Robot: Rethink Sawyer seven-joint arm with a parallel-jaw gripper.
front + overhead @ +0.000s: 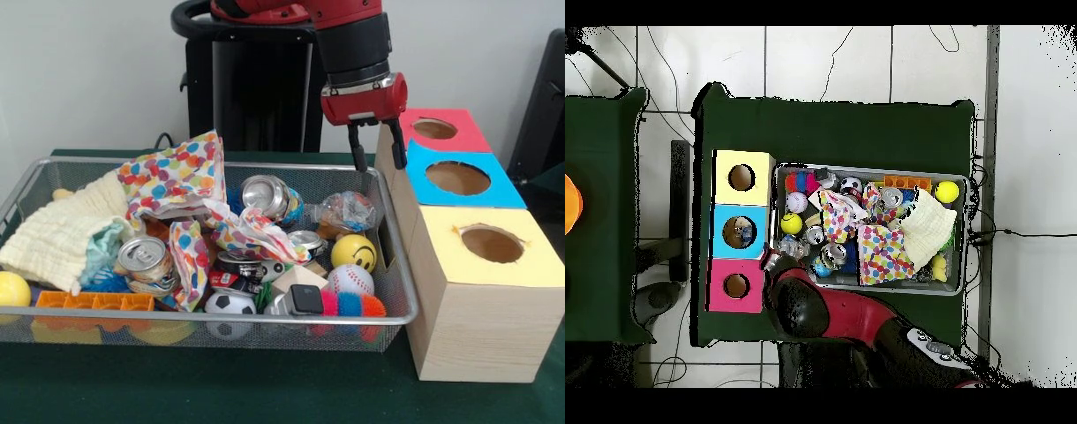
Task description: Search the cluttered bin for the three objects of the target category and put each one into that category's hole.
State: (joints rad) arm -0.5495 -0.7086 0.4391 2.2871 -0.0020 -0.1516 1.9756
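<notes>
You have the gripper (378,152) hanging at the upper right of the front view, over the gap between the wire bin (402,265) and the row of boxes, close by the blue box (419,163). Its jaws stand fully open and hold nothing.

The task does not say which category is wanted, so judge that first. In the overhead view something already lies inside the blue box's hole (740,232), while the holes of the yellow box (723,178) and the red box (715,287) look empty. My guess is that you are between a drop and the next pick, though I cannot tell what the dropped thing is.

Candidates in the bin: cans, such as the silver can (144,261) at lower left and another can (267,196) near the middle; balls, such as the smiley ball (354,252), the baseball (350,279) and the soccer ball (230,303) along the lower right. The next move calls for a lift clear of the bin rim, a shift left in the front view, and a straight descent onto one exposed piece.

Room is tight. The spotted cloth (172,177) and the cream cloth (62,234) cover the left half and may hide more. The balls sit pressed against the rim and their neighbours, so the jaws have little space beside them. The green desk (221,389) outside the bin is open.
</notes>
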